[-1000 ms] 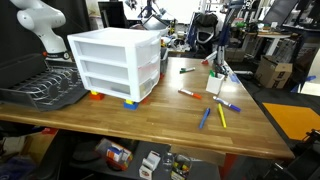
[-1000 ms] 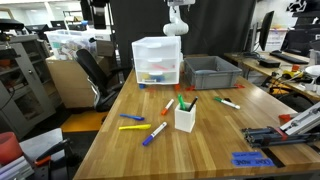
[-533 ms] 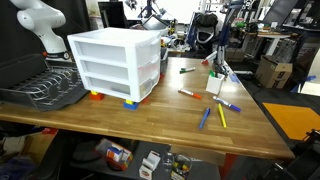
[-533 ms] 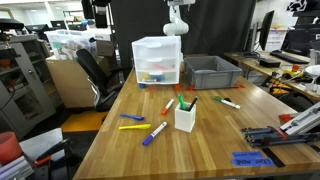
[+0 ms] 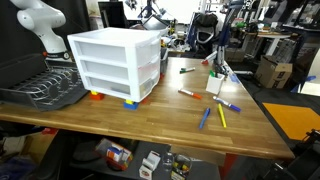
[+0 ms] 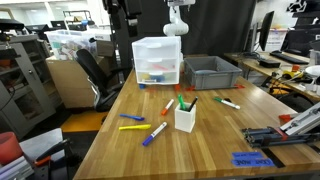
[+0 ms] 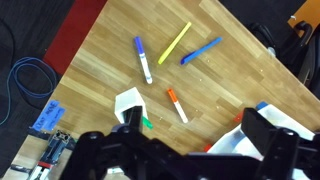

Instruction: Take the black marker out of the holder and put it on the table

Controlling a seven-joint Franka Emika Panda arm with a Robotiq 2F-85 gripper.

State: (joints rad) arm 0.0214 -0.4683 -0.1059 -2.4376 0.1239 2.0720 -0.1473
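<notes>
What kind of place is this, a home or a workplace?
Probably a robotics lab or workshop: a white robot arm stands by the wooden table, an office chair sits beside it, and equipment crowds the background.

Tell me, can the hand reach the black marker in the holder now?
Probably yes: the open hand hangs high above the table, nothing stands over the holder, and the black marker sticks out of its top.

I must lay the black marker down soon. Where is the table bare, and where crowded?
Bare wood lies between the holder and the green marker, and along the near table edge. Crowded on the holder's other side: blue marker, yellow marker.
</notes>
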